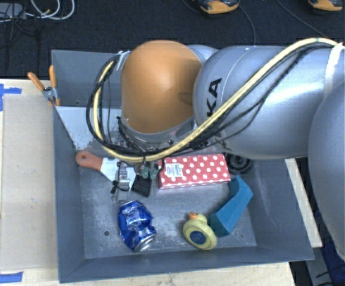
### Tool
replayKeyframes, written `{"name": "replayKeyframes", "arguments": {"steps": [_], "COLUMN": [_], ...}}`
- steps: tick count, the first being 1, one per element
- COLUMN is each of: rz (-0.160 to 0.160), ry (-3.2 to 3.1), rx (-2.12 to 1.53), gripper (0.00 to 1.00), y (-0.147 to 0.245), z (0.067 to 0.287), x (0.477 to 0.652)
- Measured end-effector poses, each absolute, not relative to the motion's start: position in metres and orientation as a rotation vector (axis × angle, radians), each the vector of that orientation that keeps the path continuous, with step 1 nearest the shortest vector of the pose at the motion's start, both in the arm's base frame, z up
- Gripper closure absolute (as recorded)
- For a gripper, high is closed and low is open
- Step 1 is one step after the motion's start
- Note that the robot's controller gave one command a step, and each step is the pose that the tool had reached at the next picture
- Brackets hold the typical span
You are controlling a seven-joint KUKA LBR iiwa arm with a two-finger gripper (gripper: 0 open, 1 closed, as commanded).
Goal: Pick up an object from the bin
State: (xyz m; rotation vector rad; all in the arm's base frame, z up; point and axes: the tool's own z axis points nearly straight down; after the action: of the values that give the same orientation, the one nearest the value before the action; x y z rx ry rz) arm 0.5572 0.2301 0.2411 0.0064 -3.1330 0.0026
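My gripper (129, 182) hangs low under the arm's orange cover, in the left middle of the bin. It is right beside the white blade of a spatula with a brown handle (90, 159), which lies just to its left. A red box with white dots (194, 170) lies flat immediately to the gripper's right. A crushed blue can (136, 224) lies a short way in front of the gripper, apart from it. I see nothing held in the gripper.
A yellow rubber duck (198, 232) and a blue wedge-shaped block (232, 207) lie at the front right. A black round thing (239, 161) peeks out behind the red box. A white sheet (75, 124) covers the back left corner. The arm hides the back of the bin.
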Motion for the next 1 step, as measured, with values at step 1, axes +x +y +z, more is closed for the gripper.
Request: {"name": "replayKeyframes", "arguments": {"steps": [1], "rz": [0.000], "ry": [-3.140], "rx": [-0.001], "gripper": [0.00], "y": [0.2286], "z": [0.2460], "x": [0.5587]}}
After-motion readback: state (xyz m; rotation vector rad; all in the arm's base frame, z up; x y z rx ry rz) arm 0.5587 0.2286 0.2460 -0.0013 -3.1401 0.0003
